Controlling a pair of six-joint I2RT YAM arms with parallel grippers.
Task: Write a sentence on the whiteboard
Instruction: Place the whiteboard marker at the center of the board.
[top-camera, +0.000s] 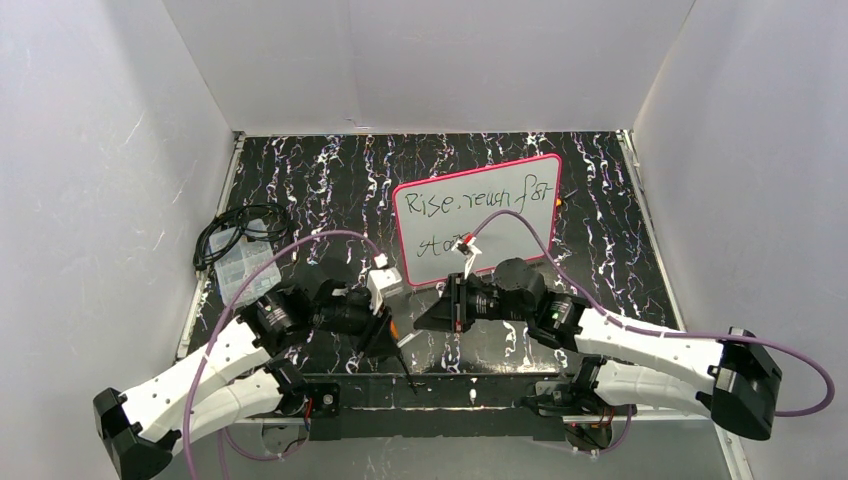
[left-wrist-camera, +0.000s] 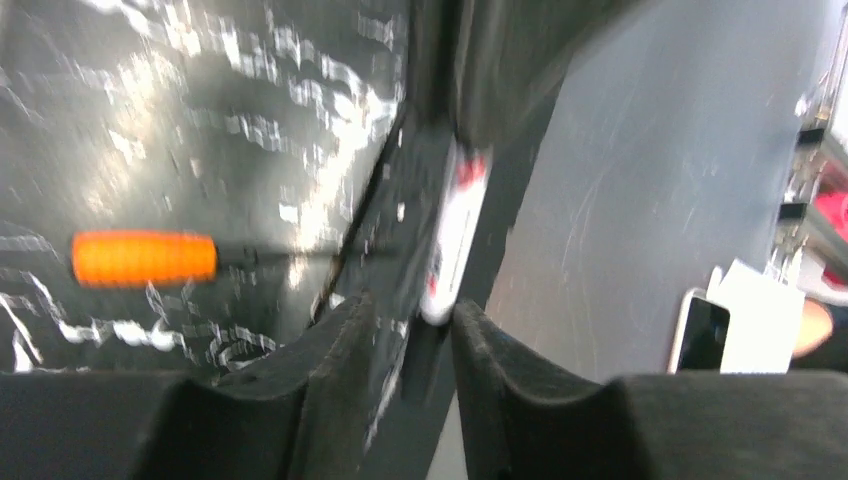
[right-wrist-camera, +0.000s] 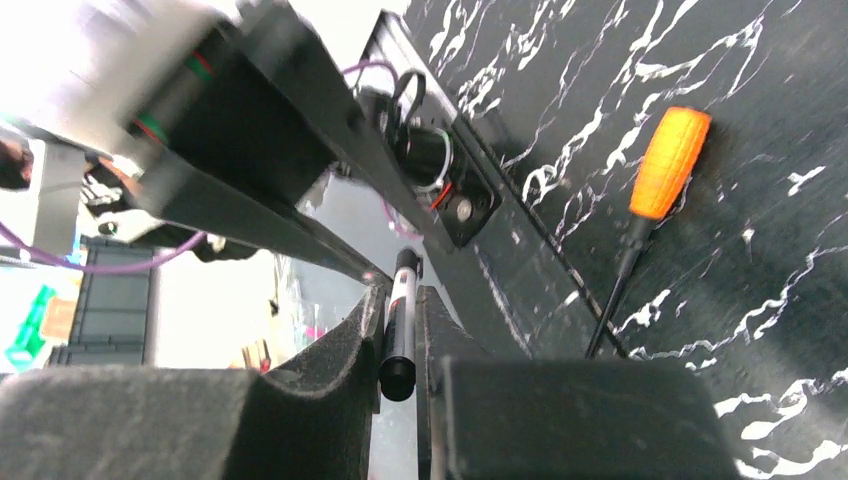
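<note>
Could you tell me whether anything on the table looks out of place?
An orange-handled screwdriver lies on the table near its front edge, its shaft pointing toward that edge. It seems unrelated to writing on the whiteboard.

Your top camera looks steeply down; wrist cameras hug left claw and right claw, both catching the orange screwdriver beyond.

Small rectangular whiteboard: had a pale grey-white face and a pink-red rounded frame.
Handwritten marker sentence: was thin black script.
Flat tabletop: was black, streaked with white marble veining.
Plastic-handled screwdriver: had an orange grip and a black shaft.
Slim plastic marker pen: had a white barrel and a black end.
Looping wrist cables: were purple.
Enclosure walls: were plain white.
</note>
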